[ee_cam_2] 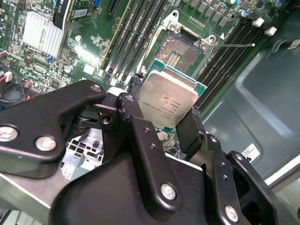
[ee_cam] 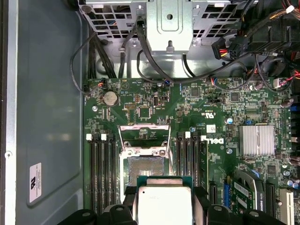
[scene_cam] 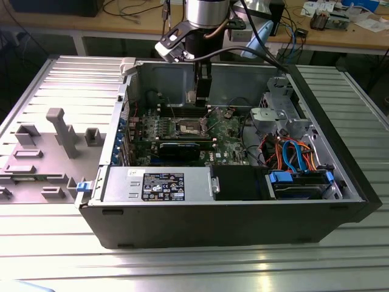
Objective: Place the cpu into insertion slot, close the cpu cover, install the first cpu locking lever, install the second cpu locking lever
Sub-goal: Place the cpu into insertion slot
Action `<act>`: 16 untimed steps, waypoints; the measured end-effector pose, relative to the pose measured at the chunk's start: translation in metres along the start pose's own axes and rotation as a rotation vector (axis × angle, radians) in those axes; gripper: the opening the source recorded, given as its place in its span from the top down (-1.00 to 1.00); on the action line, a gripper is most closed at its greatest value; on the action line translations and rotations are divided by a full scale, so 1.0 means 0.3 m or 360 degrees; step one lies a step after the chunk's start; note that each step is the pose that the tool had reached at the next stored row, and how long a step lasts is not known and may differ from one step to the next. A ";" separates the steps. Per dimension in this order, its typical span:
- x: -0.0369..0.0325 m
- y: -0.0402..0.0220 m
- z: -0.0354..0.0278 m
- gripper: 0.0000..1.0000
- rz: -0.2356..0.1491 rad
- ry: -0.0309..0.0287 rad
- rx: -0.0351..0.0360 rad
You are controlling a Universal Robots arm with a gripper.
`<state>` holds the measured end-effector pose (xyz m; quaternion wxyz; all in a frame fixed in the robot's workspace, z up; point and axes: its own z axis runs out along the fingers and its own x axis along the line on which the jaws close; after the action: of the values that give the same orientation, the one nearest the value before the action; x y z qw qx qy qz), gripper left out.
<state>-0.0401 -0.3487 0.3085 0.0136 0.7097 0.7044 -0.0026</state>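
The cpu [ee_cam_2: 169, 101] is held clamped by its edges in the gripper [ee_cam_2: 163, 111], raised near the uncovered insertion slot [ee_cam_2: 180, 52], whose contacts could be bent, it is judged, if the cpu is lowered tilted, off-centre or wrongly turned against the rim.

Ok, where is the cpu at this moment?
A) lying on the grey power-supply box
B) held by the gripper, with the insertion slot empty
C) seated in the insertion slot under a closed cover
B: in the second wrist view the cpu sits clamped in the gripper, and the insertion slot beyond it lies open and bare.
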 end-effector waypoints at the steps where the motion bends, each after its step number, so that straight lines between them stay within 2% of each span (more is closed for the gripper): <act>1: 0.000 0.000 0.001 -0.09 0.0000 -0.00001 0.0000; 16: 0.000 0.000 0.014 -0.09 0.0000 0.00000 0.0000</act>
<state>-0.0401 -0.3487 0.3043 0.0136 0.7097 0.7044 -0.0026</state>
